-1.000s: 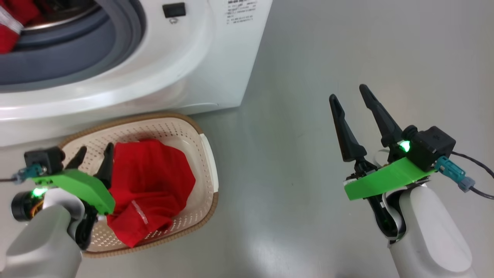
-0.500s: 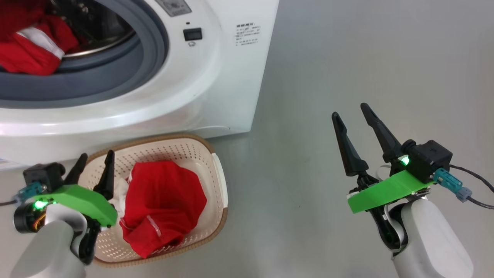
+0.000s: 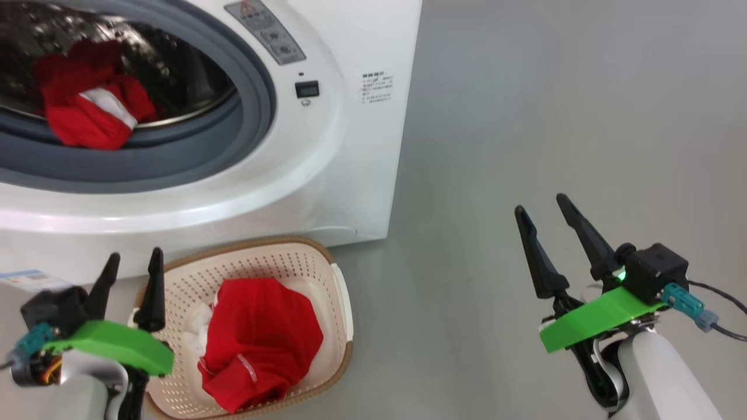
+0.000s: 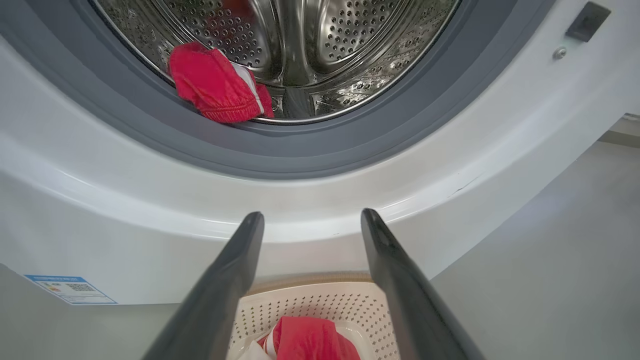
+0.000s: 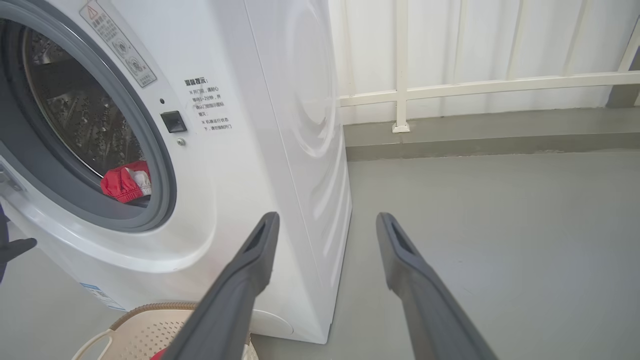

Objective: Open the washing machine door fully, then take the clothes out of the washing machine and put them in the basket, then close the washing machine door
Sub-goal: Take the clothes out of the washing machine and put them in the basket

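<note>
One red garment in the drum lies bunched on the near lip of the steel drum, just behind the grey rubber ring and left of the opening's middle. Its longer side runs roughly across the mouth rather than into it. The left gripper hovers low at the left edge of the basket, jaws spread wide and holding nothing. Its fingers point at the front of the washing machine below the opening, so that garment sits higher, farther in and slightly left of them. The right gripper, equally wide and empty, hangs over bare floor well right of the machine, so the left arm is plainly nearer. A second red garment in the basket lies heaped
</note>
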`<state>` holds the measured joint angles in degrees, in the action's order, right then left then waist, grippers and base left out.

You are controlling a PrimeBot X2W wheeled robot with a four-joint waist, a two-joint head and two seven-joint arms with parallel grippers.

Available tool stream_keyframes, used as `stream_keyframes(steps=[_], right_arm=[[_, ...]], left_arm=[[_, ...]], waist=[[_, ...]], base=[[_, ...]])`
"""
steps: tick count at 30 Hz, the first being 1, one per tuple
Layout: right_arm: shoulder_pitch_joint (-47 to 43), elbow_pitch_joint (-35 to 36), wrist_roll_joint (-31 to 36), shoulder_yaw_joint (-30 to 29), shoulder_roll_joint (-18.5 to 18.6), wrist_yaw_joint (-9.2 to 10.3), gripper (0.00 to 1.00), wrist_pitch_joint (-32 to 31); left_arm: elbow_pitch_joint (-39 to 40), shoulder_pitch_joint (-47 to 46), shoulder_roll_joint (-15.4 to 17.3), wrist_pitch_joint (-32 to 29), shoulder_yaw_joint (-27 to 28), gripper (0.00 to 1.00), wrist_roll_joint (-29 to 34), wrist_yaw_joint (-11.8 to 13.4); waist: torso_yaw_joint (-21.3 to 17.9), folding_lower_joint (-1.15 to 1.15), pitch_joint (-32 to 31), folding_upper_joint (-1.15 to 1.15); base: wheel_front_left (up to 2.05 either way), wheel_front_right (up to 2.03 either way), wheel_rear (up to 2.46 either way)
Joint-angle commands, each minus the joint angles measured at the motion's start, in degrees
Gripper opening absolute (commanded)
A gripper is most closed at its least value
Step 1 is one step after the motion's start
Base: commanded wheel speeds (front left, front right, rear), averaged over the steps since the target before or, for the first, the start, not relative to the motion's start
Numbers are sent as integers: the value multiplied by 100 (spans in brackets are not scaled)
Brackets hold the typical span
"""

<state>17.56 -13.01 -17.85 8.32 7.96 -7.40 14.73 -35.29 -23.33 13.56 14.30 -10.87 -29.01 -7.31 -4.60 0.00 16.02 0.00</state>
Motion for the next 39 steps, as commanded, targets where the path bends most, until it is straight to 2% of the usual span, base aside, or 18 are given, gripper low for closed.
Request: stream_keyframes(steps=[1,23,39], right_arm=[[-156,101,-78,77,57,-9,100,27],[-871,106,-236,-211,295,-9,100,27],[-1190,157,-260,-304,366,-9,100,27]], left_arm=[[319,211,134,70,325,100,190,-18],[2349,1797,-274,70,1224,100,871,-18],[3094,2666,-496,70,1576,100,1022,-18]], waist=[[37,0,-270,0],[165,0,-988,0],[164,0,-1188,0]], base=[[0,0,0],[0,0,0],[0,0,0]])
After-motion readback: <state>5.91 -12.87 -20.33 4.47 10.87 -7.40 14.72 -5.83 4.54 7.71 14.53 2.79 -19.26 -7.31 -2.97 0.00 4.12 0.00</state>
